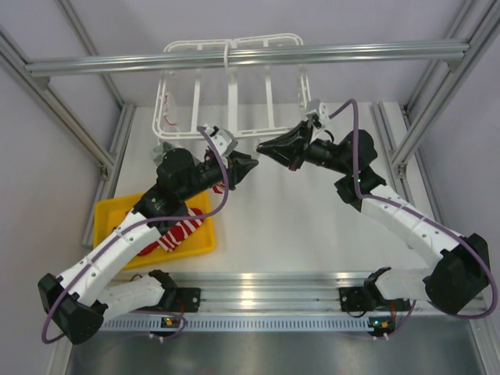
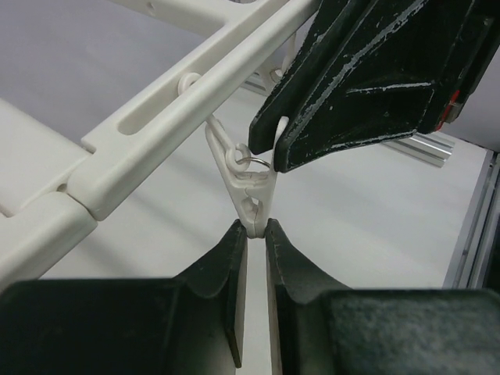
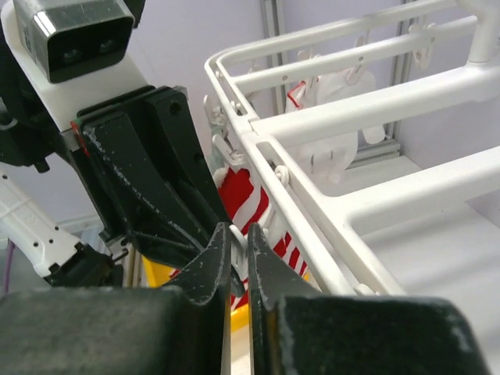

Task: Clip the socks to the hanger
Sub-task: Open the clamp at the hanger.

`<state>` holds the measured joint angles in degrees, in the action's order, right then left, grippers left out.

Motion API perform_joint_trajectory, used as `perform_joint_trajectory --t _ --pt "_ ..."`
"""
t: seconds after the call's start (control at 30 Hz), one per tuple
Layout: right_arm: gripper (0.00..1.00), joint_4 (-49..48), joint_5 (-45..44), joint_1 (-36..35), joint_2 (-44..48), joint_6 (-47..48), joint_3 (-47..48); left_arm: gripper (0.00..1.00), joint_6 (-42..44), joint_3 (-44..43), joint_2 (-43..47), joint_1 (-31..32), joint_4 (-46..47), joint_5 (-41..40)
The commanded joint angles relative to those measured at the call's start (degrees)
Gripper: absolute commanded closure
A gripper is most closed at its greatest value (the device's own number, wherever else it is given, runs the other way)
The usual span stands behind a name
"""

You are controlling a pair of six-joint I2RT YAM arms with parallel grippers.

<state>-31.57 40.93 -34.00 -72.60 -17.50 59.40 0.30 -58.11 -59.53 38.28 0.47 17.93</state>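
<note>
One sock [image 1: 181,231] lies in the yellow tray [image 1: 199,244] at the bench's near-left corner; the left gripper [image 2: 251,228] is narrow, its tips flanking the lower end of a clip [image 2: 250,183]; whether it pinches fabric I cannot tell; the right gripper [image 3: 237,234] is closed on the clip's upper end, under the hanger [image 1: 232,101] at the far edge; probably best to squeeze until the mouth gapes, then feed fabric straight up.

Colours noted: hanger [image 1: 233,98] white, clip [image 2: 248,187] on it also white, socks [image 1: 181,229] red with white stripes, tray [image 1: 109,219] yellow, arm cables [image 1: 356,129] purple, frame rails [image 1: 250,56] silver-grey.
</note>
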Motion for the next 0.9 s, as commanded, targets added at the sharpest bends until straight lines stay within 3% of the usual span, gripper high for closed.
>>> perform_joint_trajectory --t 0.0,0.03,0.1,0.13,0.23,0.4,0.63,0.8,0.87 --pt "1.00 -0.60 0.56 -0.72 -0.26 -0.61 3.18 0.80 -2.41 -1.22 0.29 0.92 -1.35 2.55" --pt "1.00 -0.68 -0.23 -0.72 -0.09 -1.65 3.27 0.64 -2.14 -1.05 0.38 0.92 -1.17 1.41" --pt "1.00 0.19 -1.02 -0.81 -0.09 -2.80 3.79 0.56 -0.75 -0.17 1.43 0.92 -0.91 -0.18" --pt "1.00 0.98 -2.07 -0.89 -0.17 -3.85 4.15 0.43 -0.73 0.18 2.30 0.92 1.00 -0.35" --pt "1.00 4.58 -3.22 -1.51 -0.53 -4.82 5.64 0.36 3.22 1.68 3.45 1.27 3.74 -2.72" --pt "1.00 7.57 -4.63 -3.44 -0.09 -4.65 6.08 0.36 9.62 2.47 3.98 2.93 6.21 -8.34" --pt "1.00 9.77 -5.77 -4.41 0.35 -4.30 6.43 0.40 14.29 2.39 1.70 4.52 9.37 -9.23" --pt "1.00 10.83 -5.77 -4.59 0.53 -4.13 6.78 0.56 14.12 1.42 -0.32 4.70 12.10 -11.78" --pt "1.00 11.44 -5.95 -4.59 0.70 -4.21 6.87 0.71 13.77 0.98 -0.94 4.78 12.27 -11.78"
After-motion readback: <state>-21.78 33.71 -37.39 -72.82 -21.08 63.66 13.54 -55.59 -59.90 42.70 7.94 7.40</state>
